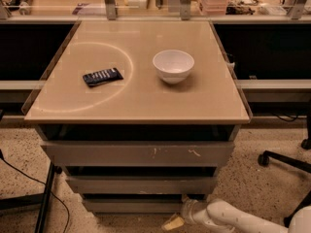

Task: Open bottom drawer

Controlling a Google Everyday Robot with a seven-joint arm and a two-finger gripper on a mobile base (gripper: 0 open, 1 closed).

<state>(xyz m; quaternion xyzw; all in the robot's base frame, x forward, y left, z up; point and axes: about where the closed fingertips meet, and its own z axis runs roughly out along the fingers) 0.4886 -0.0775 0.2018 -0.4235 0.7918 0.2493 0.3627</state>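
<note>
The bottom drawer is the lowest and narrowest grey front of the cabinet, flat and without a handle, and it sits under the mid drawer, with a dark gap between them. The top drawer is the widest and has white scratches. My gripper is low on the floor side, just below and in front of the bottom drawer's right end. Its white arm comes in from the lower right. The bottom drawer's right corner is partly hidden behind the wrist.
A white bowl and a dark flat packet lie on the beige cabinet top. An office chair base stands at the right. A black stand leg and cable are at the left.
</note>
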